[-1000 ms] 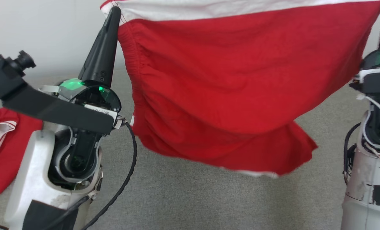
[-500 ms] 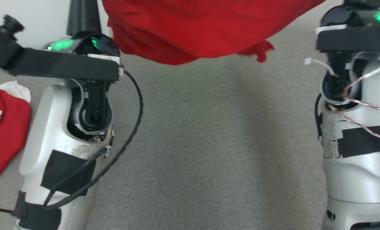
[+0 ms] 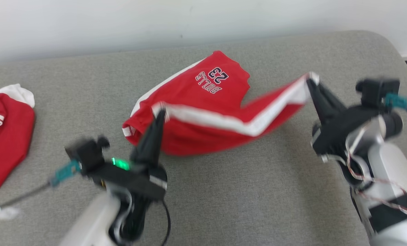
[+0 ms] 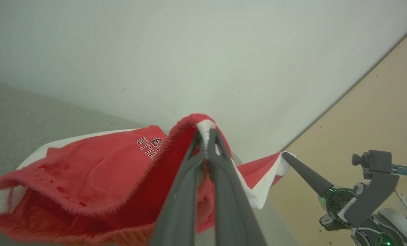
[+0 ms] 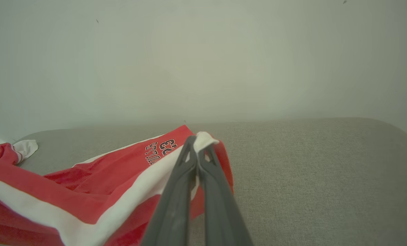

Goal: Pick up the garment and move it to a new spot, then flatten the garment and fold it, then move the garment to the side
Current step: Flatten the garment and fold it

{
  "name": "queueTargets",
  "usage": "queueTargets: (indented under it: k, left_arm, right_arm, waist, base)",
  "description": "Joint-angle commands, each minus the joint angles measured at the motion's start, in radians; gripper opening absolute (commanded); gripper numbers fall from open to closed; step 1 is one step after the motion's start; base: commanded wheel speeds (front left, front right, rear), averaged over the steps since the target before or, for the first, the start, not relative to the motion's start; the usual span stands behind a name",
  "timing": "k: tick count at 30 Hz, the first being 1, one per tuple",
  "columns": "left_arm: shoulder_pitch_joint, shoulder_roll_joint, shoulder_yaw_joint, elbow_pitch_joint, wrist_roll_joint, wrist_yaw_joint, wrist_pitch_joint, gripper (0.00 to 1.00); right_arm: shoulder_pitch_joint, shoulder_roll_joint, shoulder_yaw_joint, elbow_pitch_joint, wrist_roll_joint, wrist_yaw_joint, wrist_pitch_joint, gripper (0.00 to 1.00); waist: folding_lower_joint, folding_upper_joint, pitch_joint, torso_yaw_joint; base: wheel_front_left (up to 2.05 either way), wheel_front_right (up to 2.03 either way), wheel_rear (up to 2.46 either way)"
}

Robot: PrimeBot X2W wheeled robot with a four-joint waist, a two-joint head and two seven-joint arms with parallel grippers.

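Head view: the red garment, soft, light and limp, hangs stretched along its white-striped edge between the left gripper and right gripper, both jaws clamped on corner cloth. Its far part rests on the grey cushion. Corners look the surest hold.

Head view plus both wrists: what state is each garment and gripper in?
red shorts: far part on the grey surface, striped edge lifted, stretched between the grippers
left gripper: shut on one end of that edge
right gripper: shut on the other end
other red garment: crumpled, lying apart at the left
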Motion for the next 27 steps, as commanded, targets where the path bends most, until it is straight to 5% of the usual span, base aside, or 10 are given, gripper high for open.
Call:
queueTargets:
  k: [1,6,15,27]
  left_arm:
    - [0.043,0.018,-0.011,-0.024,-0.032,-0.001,-0.006,0.0]
    - [0.174,0.07,-0.042,-0.112,-0.112,-0.001,-0.007,0.0]
    - [0.328,0.161,-0.122,-0.093,-0.051,-0.001,0.008,0.0]
    - [0.427,0.214,-0.233,-0.103,-0.126,-0.001,0.1,0.0]
  right_arm:
    - [0.038,-0.01,-0.011,-0.024,0.014,-0.002,0.023,0.0]
    - [0.205,-0.05,-0.078,-0.127,0.06,-0.002,0.136,0.0]
    - [0.459,-0.076,-0.161,-0.306,0.094,-0.002,0.348,0.0]
    - [0.726,-0.003,-0.298,-0.468,0.161,-0.002,0.628,0.0]
  waist:
    - [-0.0001,-0.0001,-0.008,0.005]
    - [-0.0001,-0.0001,-0.022,0.021]
    - [-0.0001,-0.0001,-0.046,0.039]
    - [-0.0001,-0.0001,-0.063,0.053]
  base:
    - [0.0,0.0,0.0]
    - [0.0,0.0,0.0]
    - [0.0,0.0,0.0]
    - [0.0,0.0,0.0]
